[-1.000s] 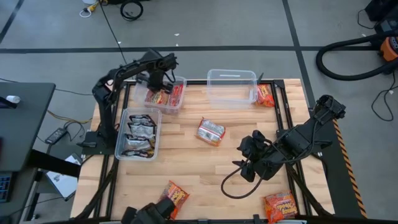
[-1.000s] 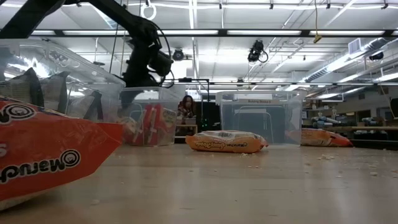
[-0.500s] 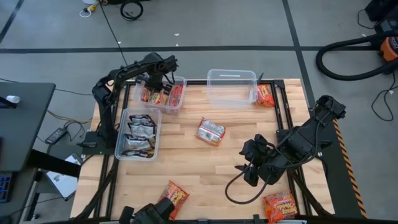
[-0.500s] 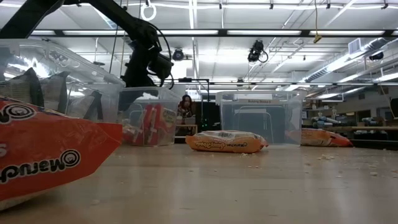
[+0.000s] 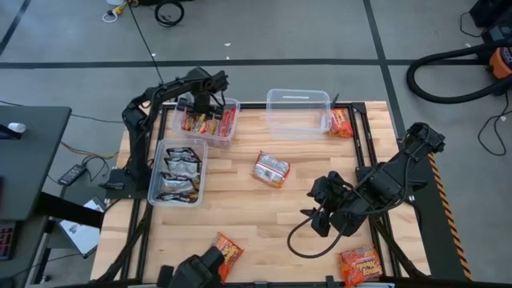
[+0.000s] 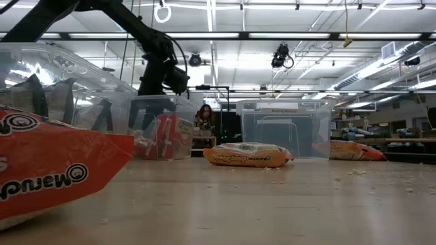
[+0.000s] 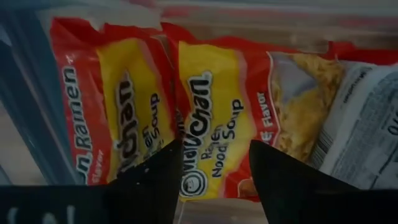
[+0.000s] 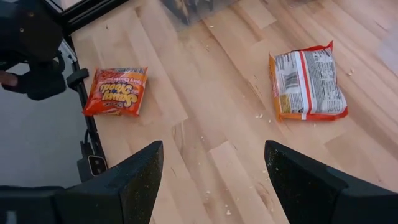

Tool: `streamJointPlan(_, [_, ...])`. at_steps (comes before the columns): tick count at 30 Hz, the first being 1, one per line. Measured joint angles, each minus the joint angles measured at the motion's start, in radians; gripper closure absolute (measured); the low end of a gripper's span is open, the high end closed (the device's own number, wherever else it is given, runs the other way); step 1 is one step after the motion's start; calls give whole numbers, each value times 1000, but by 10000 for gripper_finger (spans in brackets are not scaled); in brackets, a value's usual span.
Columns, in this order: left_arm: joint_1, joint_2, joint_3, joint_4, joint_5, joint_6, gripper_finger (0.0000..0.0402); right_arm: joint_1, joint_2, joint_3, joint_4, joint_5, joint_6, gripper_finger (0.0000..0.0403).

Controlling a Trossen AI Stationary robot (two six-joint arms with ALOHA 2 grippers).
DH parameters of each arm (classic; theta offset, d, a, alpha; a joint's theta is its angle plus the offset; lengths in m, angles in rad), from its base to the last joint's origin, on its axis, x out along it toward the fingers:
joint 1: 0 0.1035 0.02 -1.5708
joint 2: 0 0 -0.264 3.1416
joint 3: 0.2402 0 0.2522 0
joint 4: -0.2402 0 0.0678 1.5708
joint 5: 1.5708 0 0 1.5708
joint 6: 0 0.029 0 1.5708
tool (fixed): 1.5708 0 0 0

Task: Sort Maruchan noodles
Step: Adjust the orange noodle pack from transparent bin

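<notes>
Left gripper [image 5: 210,102] sits over the clear plastic bin of yellow-and-red packets [image 5: 231,107], jaws parted and empty, two yellow-and-red Maruchan packets [image 7: 211,124] lying just below the fingertips. Risk, my read: if the jaws clip the crinkly wrapper on the way up, a packet lifts with them or gets dragged over the bin wall.

Right gripper [image 5: 318,210] hovers over bare wood, jaws wide, holding nothing. The orange-red packet at the table's front edge [image 8: 115,91] is ahead and off to one side, the face-down silver-backed packet mid-table [image 8: 307,83] ahead on the other side. Risk: a flat packet on smooth wood may slide instead of seating between the fingers; its loose cable loop [image 5: 308,240] hangs in the air close by and could snag.

Count, left to right in the high view:
- Bins: 3 clear plastic. The silver-black one [image 5: 158,172], the yellow-and-red one, an empty one [image 5: 298,98].
- Silver-black packets [image 5: 179,172]: about 3 stacked, can't separate them cleanly.
- Yellow-and-red in bin: at least 3.
- Loose on table: 4. Front edge, mid-table, one beside the empty bin [image 5: 342,122], one at the front right corner [image 5: 361,264].
</notes>
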Motion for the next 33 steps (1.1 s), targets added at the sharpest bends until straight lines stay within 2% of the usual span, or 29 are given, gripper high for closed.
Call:
streamJointPlan(5, [30,2,0,-7,-1,3,220,3,0,0,0,2,11,119])
streamJointPlan(9, [65,5,-47,12,99,-10,232,3,0,0,-1,9,15,119])
streamJointPlan(13, [50,4,-72,0,84,-26,234,3,1,0,-5,9,3,119])
streamJointPlan(19, [48,6,-64,1,132,-60,234,-7,1,0,-25,9,-21,119])
streamJointPlan(28, [-1,9,106,-131,-80,-22,235,-17,1,0,-25,2,-22,119])
streamJointPlan(31, [-52,-6,121,-131,-152,-107,235,-16,1,0,-25,2,-22,119])
streamJointPlan(33, [-90,-9,115,-117,-153,-159,235,-16,1,0,-25,3,-22,119])
